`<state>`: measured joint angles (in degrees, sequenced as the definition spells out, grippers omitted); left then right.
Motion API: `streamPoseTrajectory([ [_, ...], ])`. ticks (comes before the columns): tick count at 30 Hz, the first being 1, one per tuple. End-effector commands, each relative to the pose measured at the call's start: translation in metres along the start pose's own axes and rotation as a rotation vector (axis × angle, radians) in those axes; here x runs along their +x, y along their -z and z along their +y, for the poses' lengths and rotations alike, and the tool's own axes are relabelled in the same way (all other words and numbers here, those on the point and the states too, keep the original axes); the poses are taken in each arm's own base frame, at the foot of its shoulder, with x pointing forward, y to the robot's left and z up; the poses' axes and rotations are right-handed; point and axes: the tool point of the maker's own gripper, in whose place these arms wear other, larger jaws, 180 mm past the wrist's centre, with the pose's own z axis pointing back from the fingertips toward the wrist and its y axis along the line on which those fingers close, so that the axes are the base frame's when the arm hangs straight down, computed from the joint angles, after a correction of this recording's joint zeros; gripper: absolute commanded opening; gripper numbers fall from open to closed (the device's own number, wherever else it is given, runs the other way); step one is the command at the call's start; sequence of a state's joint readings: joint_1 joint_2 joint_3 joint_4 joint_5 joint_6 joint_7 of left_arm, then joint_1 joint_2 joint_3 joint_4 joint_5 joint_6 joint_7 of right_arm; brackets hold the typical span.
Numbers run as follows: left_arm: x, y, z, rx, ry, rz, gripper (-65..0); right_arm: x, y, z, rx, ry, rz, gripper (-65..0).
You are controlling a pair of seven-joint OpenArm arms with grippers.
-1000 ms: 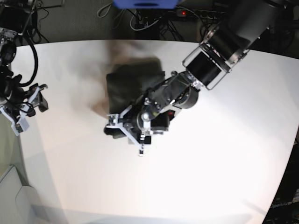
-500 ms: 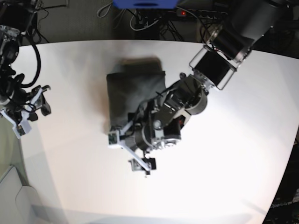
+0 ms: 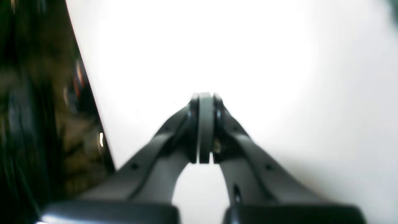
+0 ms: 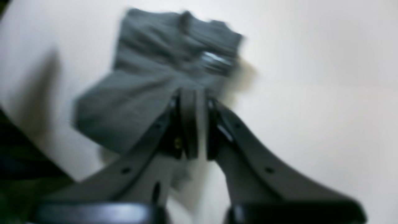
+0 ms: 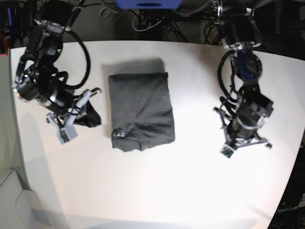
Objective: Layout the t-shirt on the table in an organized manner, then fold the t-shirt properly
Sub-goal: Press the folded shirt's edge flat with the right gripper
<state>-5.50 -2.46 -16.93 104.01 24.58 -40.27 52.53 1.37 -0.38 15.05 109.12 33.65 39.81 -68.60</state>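
The dark grey t-shirt point(image 5: 140, 109) lies folded into a rough rectangle on the middle of the white table point(image 5: 190, 191). Neither gripper touches it. My right gripper point(image 5: 94, 120) is moving just left of the shirt, nearly shut and holding nothing. In the right wrist view its tips point(image 4: 191, 93) stand slightly apart, with the t-shirt point(image 4: 149, 77) and its pale label beyond them. My left gripper point(image 5: 238, 143) stands well to the right of the shirt. Its fingers point(image 3: 199, 124) are closed on nothing over bare table point(image 3: 217, 46).
A blue object point(image 5: 147, 4) and cables sit beyond the table's far edge. A pale bin point(image 5: 14, 200) stands off the near left corner. In the left wrist view the table edge point(image 3: 93, 102) runs close on the left, with dark floor past it.
My left arm has pulled off the shirt to the table's right side and its gripper has shut. My right arm moved in toward the shirt's left edge and nearly shut. The shirt now lies uncovered.
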Motion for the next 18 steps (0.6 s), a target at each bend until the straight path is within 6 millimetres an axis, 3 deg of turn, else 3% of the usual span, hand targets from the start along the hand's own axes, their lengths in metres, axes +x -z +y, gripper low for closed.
streamPoseTrajectory([
  [1,-0.004,-0.011,0.016,0.051,-0.028,-0.005,-64.3,0.024,0.002,0.009,0.032,-0.033,-0.074,-63.5],
  [5,-0.057,-0.035,0.024,0.104,-0.075,0.095,-64.9,0.035,0.024,0.05,0.154,-0.061,-0.082,-63.7],
  [8,-0.089,-0.05,0.019,0.114,-0.081,0.162,-64.9,0.031,0.036,0.066,0.208,-0.04,-0.067,-63.6],
  [14,-0.136,-0.066,0.011,0.107,-0.094,0.265,-64.9,-0.011,0.061,0.09,0.31,0.043,0.037,-63.7],
  [18,-0.144,-0.069,0.015,0.118,-0.103,0.283,-64.9,-0.035,0.068,0.108,0.362,0.1,0.042,-63.6],
])
